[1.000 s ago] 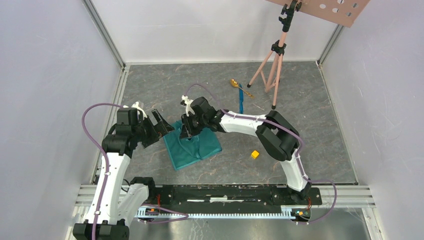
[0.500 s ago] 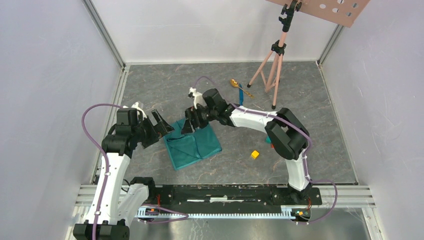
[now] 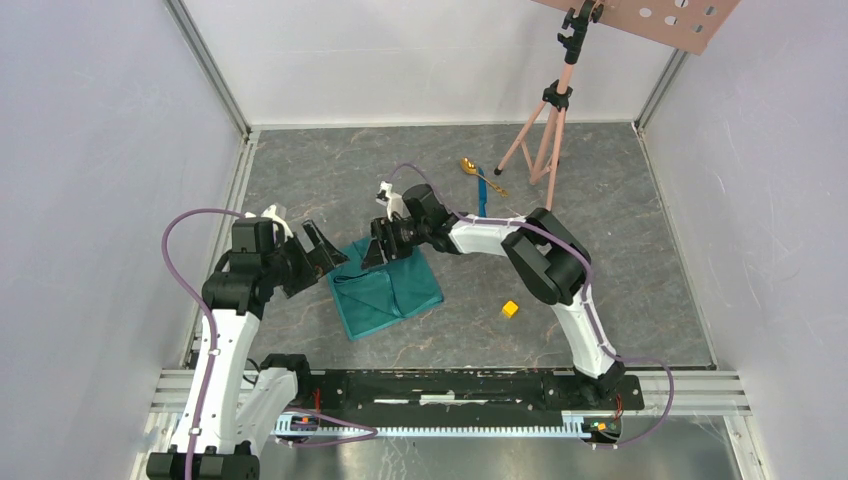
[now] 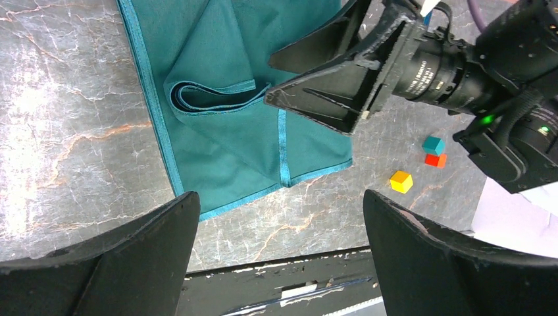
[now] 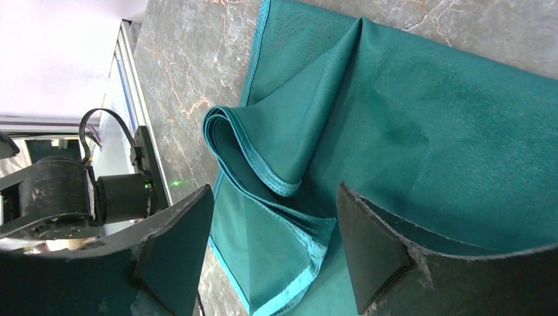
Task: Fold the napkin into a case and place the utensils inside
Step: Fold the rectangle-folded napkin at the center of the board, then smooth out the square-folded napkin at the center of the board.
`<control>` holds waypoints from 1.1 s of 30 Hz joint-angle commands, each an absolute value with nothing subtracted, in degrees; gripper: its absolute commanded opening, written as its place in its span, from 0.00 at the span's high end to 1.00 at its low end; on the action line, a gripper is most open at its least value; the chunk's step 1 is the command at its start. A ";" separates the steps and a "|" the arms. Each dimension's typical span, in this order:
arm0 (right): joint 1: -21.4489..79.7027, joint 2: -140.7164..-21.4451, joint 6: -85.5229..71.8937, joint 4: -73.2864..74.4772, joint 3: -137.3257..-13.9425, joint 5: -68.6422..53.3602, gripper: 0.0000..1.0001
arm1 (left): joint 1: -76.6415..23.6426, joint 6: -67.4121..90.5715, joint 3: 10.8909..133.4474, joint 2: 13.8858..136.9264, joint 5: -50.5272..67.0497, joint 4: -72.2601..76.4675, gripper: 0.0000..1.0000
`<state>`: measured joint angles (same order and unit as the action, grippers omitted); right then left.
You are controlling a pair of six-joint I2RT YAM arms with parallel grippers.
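Top external: part-folded napkin (image 3: 388, 292) left of centre on surface (image 3: 610, 230), right end effector (image 3: 383, 251) released over its far edge, left end effector (image 3: 325, 250) released beside it.

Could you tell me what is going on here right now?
Two robot arms are folding a teal napkin into a utensil case. The napkin lies partly folded on the table. The right gripper hovers open over its far edge, holding nothing; the left gripper is open beside its left edge. The gold spoon and blue knife lie farther back, not yet in the cloth.
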<state>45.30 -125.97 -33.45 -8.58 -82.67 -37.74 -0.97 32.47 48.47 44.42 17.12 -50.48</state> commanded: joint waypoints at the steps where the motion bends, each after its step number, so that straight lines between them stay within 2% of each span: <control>1: 46.00 -128.48 -36.65 -13.02 -86.72 -40.03 0.28 | -0.70 31.61 49.59 44.16 18.99 -49.77 0.00; 12: 49.51 -133.92 -46.30 -22.60 -89.65 -42.02 0.44 | -0.70 30.93 51.12 44.40 18.69 -50.70 0.00; 16: 50.42 -137.48 -56.22 -34.35 -94.54 -40.26 0.46 | -0.70 30.89 52.50 44.41 17.77 -51.26 0.00; 19: 50.88 -142.56 -63.99 -40.00 -101.95 -38.99 0.45 | -0.70 31.28 53.38 44.22 17.62 -51.28 0.00; 23: 50.68 -142.42 -65.51 -41.59 -103.23 -38.97 0.36 | -0.67 31.23 54.36 43.84 17.57 -52.36 0.00; 26: 49.19 -135.85 -55.94 -34.24 -96.29 -39.14 0.30 | -0.68 31.27 54.45 42.78 17.41 -53.19 0.00; 33: 44.79 -121.96 -38.09 -20.09 -79.03 -41.53 0.25 | -0.61 31.71 53.36 41.73 18.20 -53.07 0.00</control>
